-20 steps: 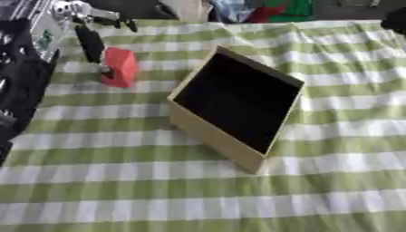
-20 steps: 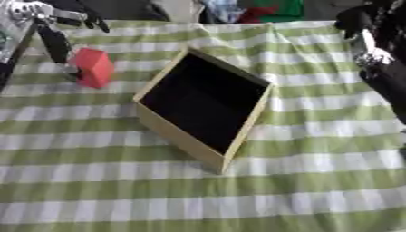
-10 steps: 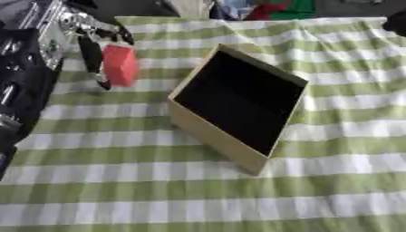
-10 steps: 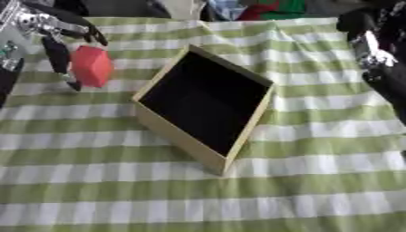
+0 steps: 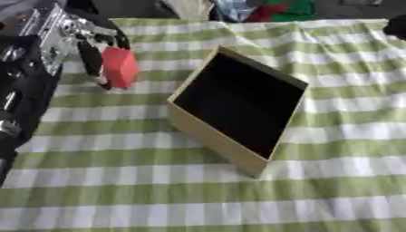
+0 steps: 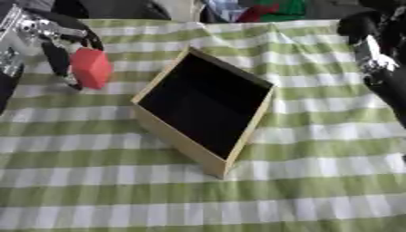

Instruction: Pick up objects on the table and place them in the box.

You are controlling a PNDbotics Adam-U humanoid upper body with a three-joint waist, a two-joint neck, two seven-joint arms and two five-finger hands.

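Note:
A red block point(image 5: 120, 68) stands on the checked cloth at the far left. My left hand point(image 5: 89, 60) reaches down over it from the upper left corner. One dark finger runs down the block's left side and another curls over its top, so the hand is shut on it. The block's base still looks to be on the cloth. An open tan box point(image 5: 211, 136) with a dark inside sits in the middle, turned at an angle. Part of my right hand point(image 6: 373, 53) shows at the right edge of the right eye view, held above the cloth.
A green and white checked cloth point(image 5: 158, 199) covers the table. Red and green items point(image 5: 273, 9) lie past the far edge. My left arm point(image 5: 20, 104) fills the left edge. Open cloth lies in front of and to the right of the box.
My left hand has closed its fingers around the red block. The box and the right arm have stayed put.

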